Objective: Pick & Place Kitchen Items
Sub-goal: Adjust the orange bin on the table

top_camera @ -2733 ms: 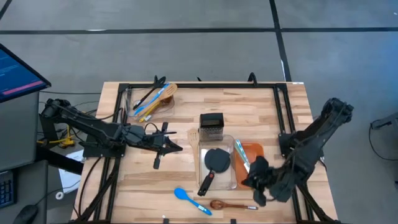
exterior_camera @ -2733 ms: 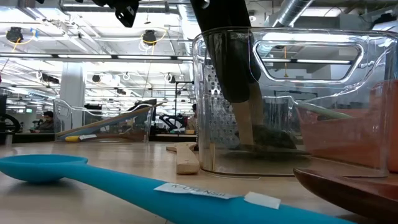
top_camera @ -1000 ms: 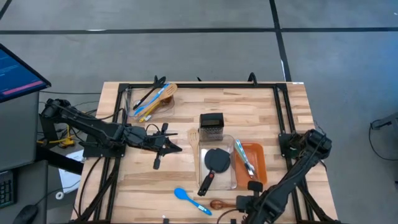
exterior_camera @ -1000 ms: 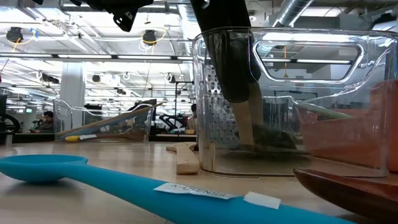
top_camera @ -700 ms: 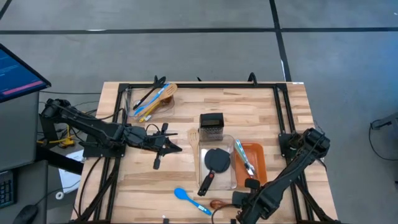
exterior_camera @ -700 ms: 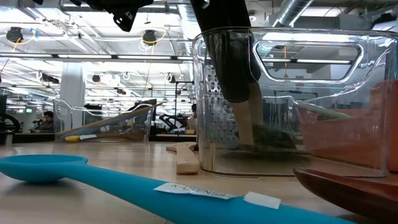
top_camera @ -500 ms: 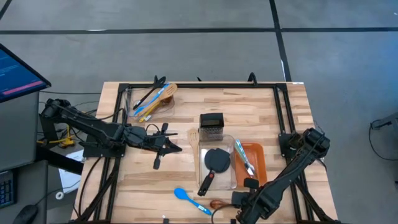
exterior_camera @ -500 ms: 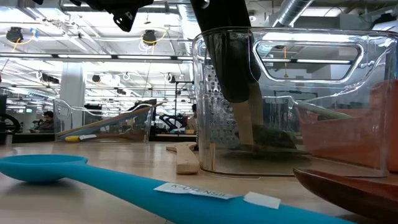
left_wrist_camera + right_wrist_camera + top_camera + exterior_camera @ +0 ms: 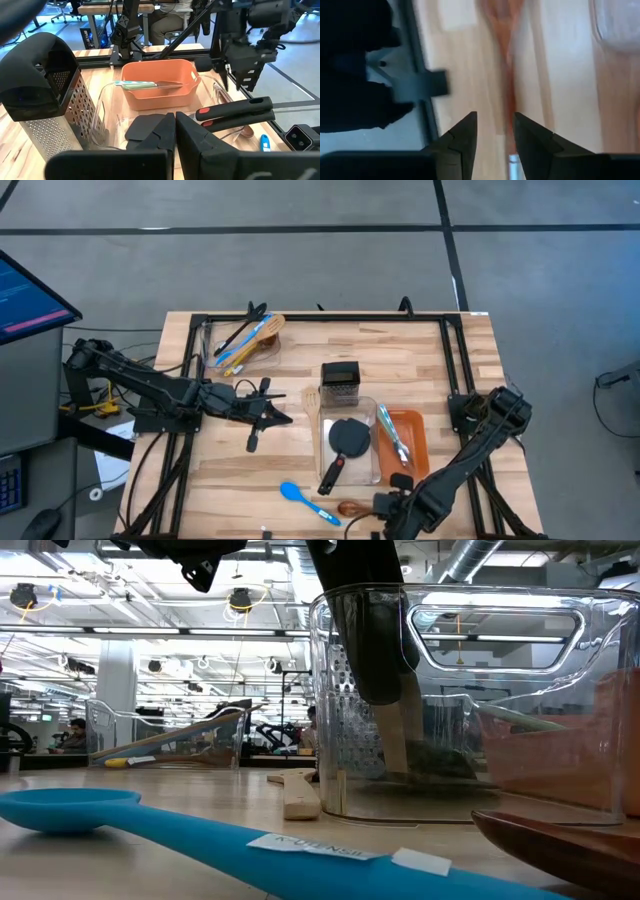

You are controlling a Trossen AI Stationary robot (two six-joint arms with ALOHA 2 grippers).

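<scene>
A wooden spoon [image 9: 349,508] lies flat near the table's near edge, its bowl [image 9: 560,845] toward the left. My right gripper [image 9: 385,510] hangs over its handle, pointing steeply down. In the right wrist view it [image 9: 495,131] is open, and the handle [image 9: 509,95] runs between the fingers without touching them. A blue spoon [image 9: 305,498] lies to the left of the wooden one. My left gripper [image 9: 278,416] hovers shut and empty over the table's left half, level with the steel box grater [image 9: 341,383].
A clear bin [image 9: 372,412] holds a black turner [image 9: 350,437] whose handle sticks out over the near rim. An orange bin [image 9: 412,442] beside it holds tongs. A wooden spatula [image 9: 310,400] lies left of the clear bin. Another clear bin [image 9: 207,338], far left, holds several utensils.
My right gripper has sunk well down toward the wooden spoon's handle and moved toward the table's near edge. The utensils lie as they did.
</scene>
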